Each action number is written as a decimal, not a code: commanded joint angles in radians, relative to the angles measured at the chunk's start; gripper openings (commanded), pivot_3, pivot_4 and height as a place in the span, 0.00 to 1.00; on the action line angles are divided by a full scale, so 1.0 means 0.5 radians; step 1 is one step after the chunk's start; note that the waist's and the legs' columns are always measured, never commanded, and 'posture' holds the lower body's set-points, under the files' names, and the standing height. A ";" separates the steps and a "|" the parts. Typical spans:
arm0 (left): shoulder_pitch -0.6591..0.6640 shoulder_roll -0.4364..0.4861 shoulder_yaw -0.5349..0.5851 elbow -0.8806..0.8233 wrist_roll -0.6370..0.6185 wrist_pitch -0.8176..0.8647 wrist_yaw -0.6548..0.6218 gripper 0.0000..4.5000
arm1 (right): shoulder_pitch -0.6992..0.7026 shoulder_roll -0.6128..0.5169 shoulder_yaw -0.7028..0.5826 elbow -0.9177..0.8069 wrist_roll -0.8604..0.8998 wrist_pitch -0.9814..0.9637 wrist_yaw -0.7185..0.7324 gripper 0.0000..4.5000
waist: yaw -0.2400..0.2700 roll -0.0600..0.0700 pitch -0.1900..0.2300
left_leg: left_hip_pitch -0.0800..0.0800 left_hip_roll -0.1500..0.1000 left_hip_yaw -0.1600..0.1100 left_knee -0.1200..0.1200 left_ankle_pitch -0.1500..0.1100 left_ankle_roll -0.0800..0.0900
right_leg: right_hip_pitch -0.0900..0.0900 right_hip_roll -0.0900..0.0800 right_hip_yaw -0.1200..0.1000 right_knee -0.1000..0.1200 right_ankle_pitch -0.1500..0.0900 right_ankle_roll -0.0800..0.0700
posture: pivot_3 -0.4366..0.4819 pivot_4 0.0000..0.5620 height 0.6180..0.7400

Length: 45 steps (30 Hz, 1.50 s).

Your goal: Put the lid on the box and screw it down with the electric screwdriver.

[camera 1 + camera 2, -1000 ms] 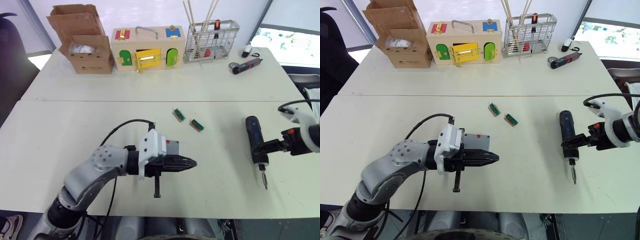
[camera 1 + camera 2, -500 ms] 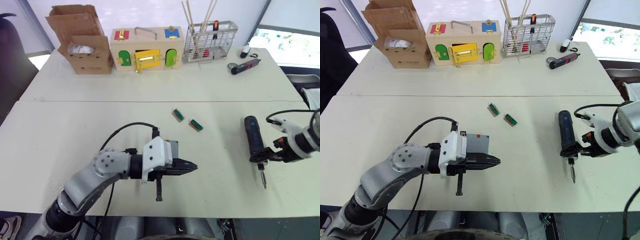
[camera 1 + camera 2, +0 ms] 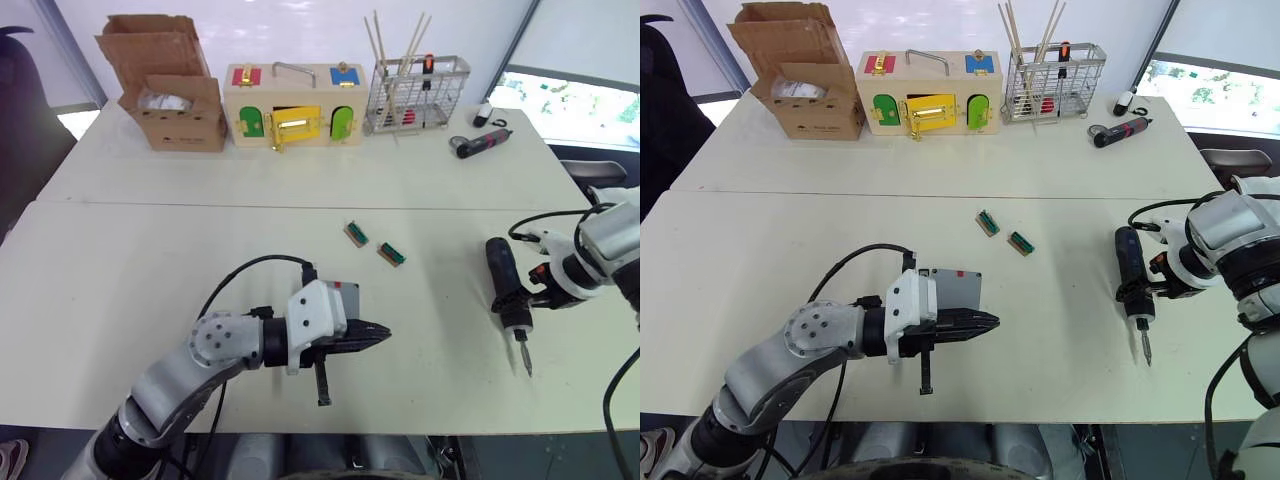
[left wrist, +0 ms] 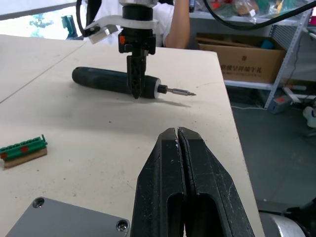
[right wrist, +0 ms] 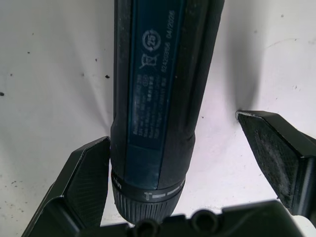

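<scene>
1. Table: two white tops butted together, seam running across the far half.
2. Cardboard carton at far left, flaps open; wooden latch box beside it, with coloured doors and a metal handle; wire basket further right, holding sticks and a screwdriver.
3. Left gripper is low over the near middle of the table, its two black fingers pressed together, nothing between them. The left wrist view shows the fingers closed flush.
4. The box with the lid on it sits on the table just beside and behind the left gripper, partly hidden by the wrist. Grey top, red mark at its far edge, screw heads at the lid corners in the left wrist view. Cannot tell how far the screws are driven.
5. The electric screwdriver lies flat on the table at the right, well apart from the box, bit pointing toward the near edge.
6. Right gripper is at the screwdriver's collar end, fingers spread wide around the body. In the right wrist view one pad touches or nearly touches the body; the other pad is clear of it. Not clamped.
7. A small red-and-black driver lies far right near the basket.
8. Two small green-topped blocks lie at mid table, between the box and the seam.
9. A thin black part hangs from the left gripper.
</scene>
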 commanded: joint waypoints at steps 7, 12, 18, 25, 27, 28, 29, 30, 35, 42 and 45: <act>0.013 0.033 0.027 -0.064 -0.007 -0.026 -0.002 0.00 | 0.309 -0.023 -0.031 -0.234 -0.036 -0.057 0.079 0.49 | 0.023 -0.006 -0.004 | -0.001 0.000 -0.001 -0.007 -0.001 0.000 | -0.001 -0.002 -0.001 -0.005 0.000 0.000 | 0.48 0.27 1.00; 0.026 0.110 0.098 -0.049 -0.052 -0.039 -0.084 0.00 | 0.451 0.018 -0.233 -0.401 0.009 0.017 0.012 0.43 | 0.021 -0.008 -0.006 | -0.001 0.000 -0.003 -0.020 0.000 -0.001 | -0.003 -0.002 -0.004 -0.015 0.000 0.000 | 0.48 0.27 1.00; -0.052 0.230 0.312 0.101 -0.156 -0.070 -0.268 0.00 | 0.494 0.202 -0.690 -0.428 0.047 0.088 -0.131 0.42 | -0.001 -0.011 -0.007 | 0.006 0.005 -0.003 -0.033 0.002 -0.004 | -0.003 0.002 -0.004 -0.018 0.001 -0.002 | 0.48 0.27 1.00; -0.253 0.281 0.605 0.387 -0.367 -0.058 -0.454 0.00 | 0.339 0.662 -1.779 -0.576 -0.073 0.211 -0.665 0.42 | -0.103 0.009 0.003 | 0.017 0.007 0.003 -0.038 0.002 -0.004 | 0.000 0.008 0.004 -0.014 0.003 -0.006 | 0.48 0.27 1.00; -0.310 0.263 0.690 0.417 -0.522 0.013 -0.473 0.00 | 0.275 0.864 -2.157 -0.727 -0.104 0.277 -0.832 0.42 | -0.091 0.028 0.012 | 0.012 0.007 0.005 -0.038 0.002 -0.004 | -0.006 0.009 0.005 -0.010 0.003 -0.005 | 0.48 0.27 1.00; -0.337 0.263 0.703 0.429 -0.569 0.041 -0.491 0.00 | 0.214 0.997 -2.389 -0.837 -0.093 0.304 -0.903 0.42 | -0.083 0.036 0.012 | 0.001 0.006 0.005 -0.037 0.003 -0.005 | -0.017 0.008 0.005 -0.005 0.003 -0.004 | 0.48 0.27 1.00; -0.362 0.269 0.699 0.449 -0.582 0.058 -0.508 0.00 | 0.138 1.144 -2.621 -0.993 -0.058 0.320 -0.954 0.42 | -0.077 0.042 0.011 | -0.021 0.004 0.006 -0.031 0.005 -0.007 | -0.045 0.006 0.005 0.011 0.002 -0.003 | 0.48 0.27 1.00; -0.381 0.282 0.697 0.477 -0.583 0.062 -0.533 0.00 | 0.076 1.271 -2.789 -1.133 -0.024 0.328 -1.000 0.42 | -0.072 0.047 0.011 | -0.038 0.003 0.007 -0.029 0.007 -0.010 | -0.063 0.006 0.004 0.020 0.002 -0.002 | 0.48 0.27 1.00; -0.449 0.334 0.669 0.610 -0.534 0.077 -0.615 0.00 | -0.110 1.749 -3.145 -1.737 0.399 0.329 -1.068 0.42 | -0.064 0.050 0.012 | -0.060 0.001 0.007 -0.029 0.020 -0.032 | -0.102 0.004 0.002 0.057 0.002 -0.002 | 0.48 0.27 1.00; -0.427 0.498 0.718 0.628 -0.537 0.122 -0.713 0.00 | 0.274 1.762 -2.269 -2.448 0.402 -0.206 -1.153 0.42 | -0.091 0.053 0.014 | -0.058 0.002 0.009 -0.029 0.027 -0.042 | -0.100 0.004 0.004 0.050 0.002 -0.002 | 0.48 0.27 1.00; -0.403 0.546 0.702 0.601 -0.508 0.113 -0.727 0.00 | 0.551 1.737 -1.884 -2.631 0.383 -0.608 -1.090 0.42 | -0.095 0.053 0.014 | -0.057 0.002 0.010 -0.029 0.028 -0.043 | -0.099 0.005 0.004 0.049 0.002 -0.002 | 0.48 0.27 1.00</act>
